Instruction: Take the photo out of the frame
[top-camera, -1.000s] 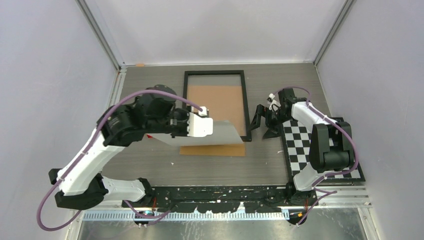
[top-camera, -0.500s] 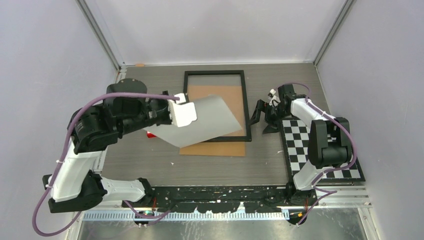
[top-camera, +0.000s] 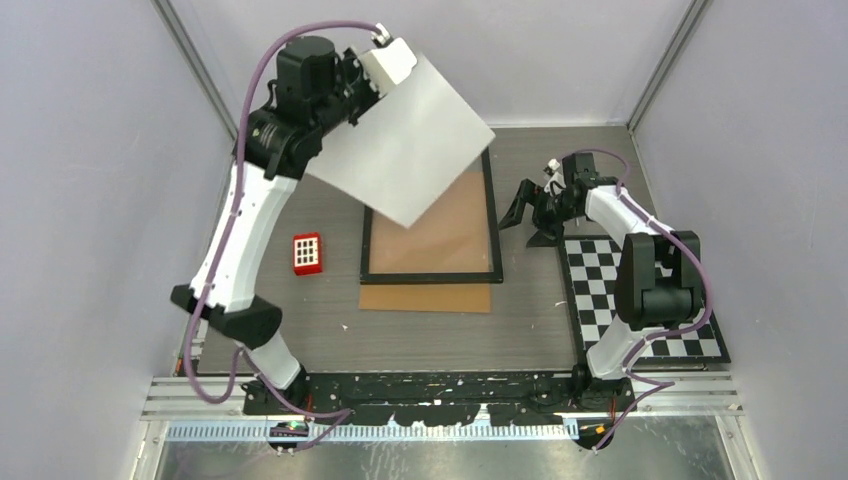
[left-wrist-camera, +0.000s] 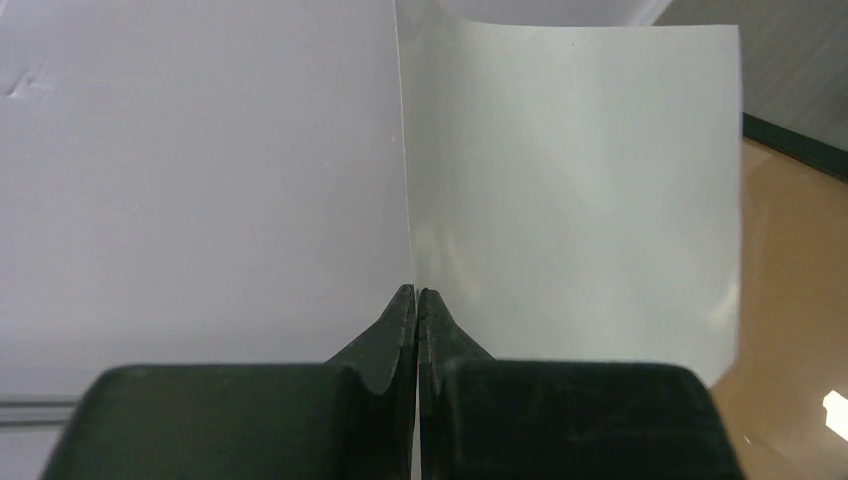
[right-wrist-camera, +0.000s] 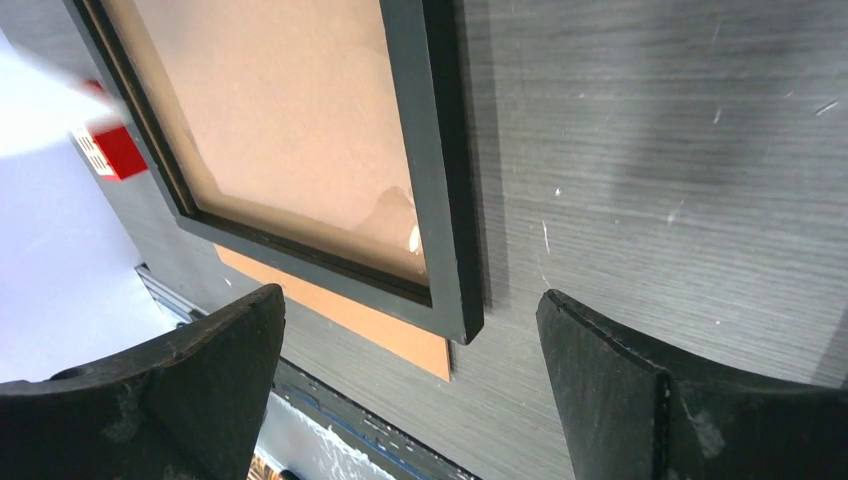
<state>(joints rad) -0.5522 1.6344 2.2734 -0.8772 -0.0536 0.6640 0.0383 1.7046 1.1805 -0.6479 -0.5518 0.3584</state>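
The frame (top-camera: 430, 277) lies flat on the bench (top-camera: 300, 330). The photo (top-camera: 410, 150) hangs above its far-left corner, apparently clear of it. The sheet is light, bendy and easily creased, so it is best pinched at an edge. The left fingers (left-wrist-camera: 395, 335) are clamped on that edge. The right fingers (right-wrist-camera: 200, 360) gape empty beside the frame.

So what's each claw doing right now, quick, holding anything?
Left gripper: shut on the photo, held up over the frame.
Right gripper: open, holding nothing.
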